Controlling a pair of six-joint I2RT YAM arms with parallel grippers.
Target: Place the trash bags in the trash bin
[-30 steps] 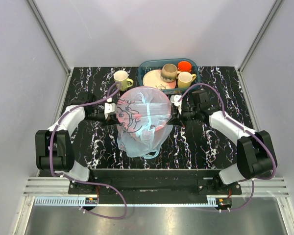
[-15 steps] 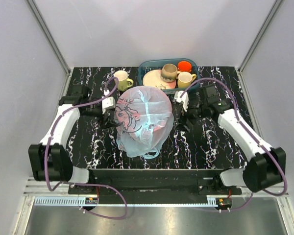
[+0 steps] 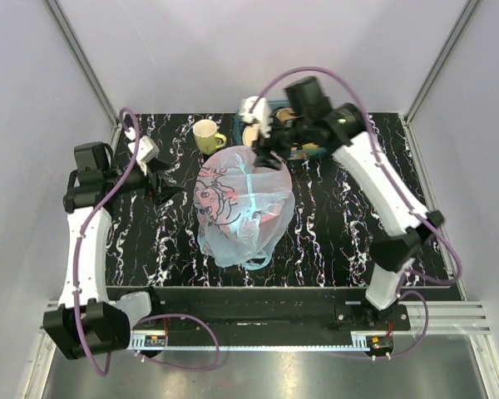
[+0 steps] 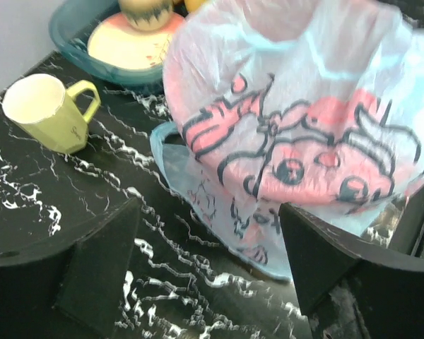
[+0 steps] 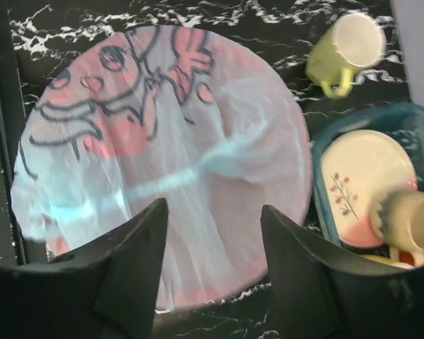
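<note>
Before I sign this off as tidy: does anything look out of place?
Yes. The thin light-blue printed plastic bag lies draped over the round red mesh basket like a cover, not tucked inside, and its loose end spills onto the black marbled table on the near side.

You have bright, even light from above with soft shadows, yet both wrist views run soft, the trash bag (image 5: 162, 162) smeared.

A robot lab cell: white panels (image 3: 258, 50) on aluminium posts (image 3: 81, 60) enclose a black marbled table (image 3: 333, 241), with a mounting rail (image 3: 474, 316) at 6 o'clock.
</note>
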